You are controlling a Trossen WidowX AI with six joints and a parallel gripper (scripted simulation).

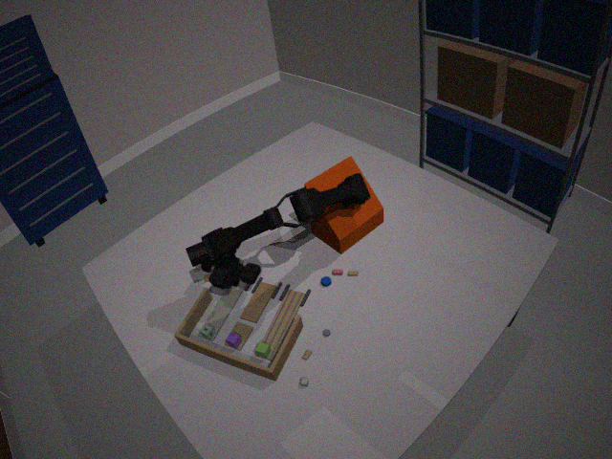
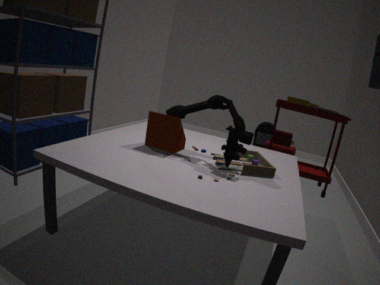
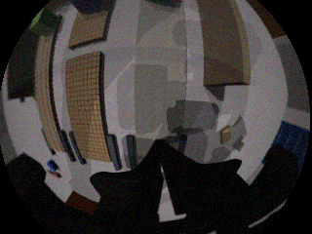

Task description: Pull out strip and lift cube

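A wooden tray (image 1: 225,350) (image 2: 257,171) holds three strips. The pale grey strip (image 1: 223,310) (image 3: 161,83) shows no gap and carries the pale green cube (image 1: 207,331) with a dark mark on top. The tan strip (image 1: 258,302) (image 3: 85,107) is separated by a gap from a short tan piece (image 1: 243,330) (image 3: 90,29) under the purple cube (image 1: 233,339) (image 2: 255,161). The striped strip (image 1: 284,320) (image 3: 44,83) carries the green cube (image 1: 263,349) (image 3: 44,21). My gripper (image 3: 159,142) (image 2: 227,166) is shut and empty, fingertips low at the pale strip's near end, between dark side bars.
An orange block (image 1: 345,217) (image 2: 164,132) stands by the arm's base. Dark bars flank the strips' outer ends. A blue disc (image 1: 325,280) (image 2: 203,150), a red piece (image 1: 338,272) and several small bits lie around the tray. A tan bit (image 3: 225,135) lies right of the fingertips in the wrist view.
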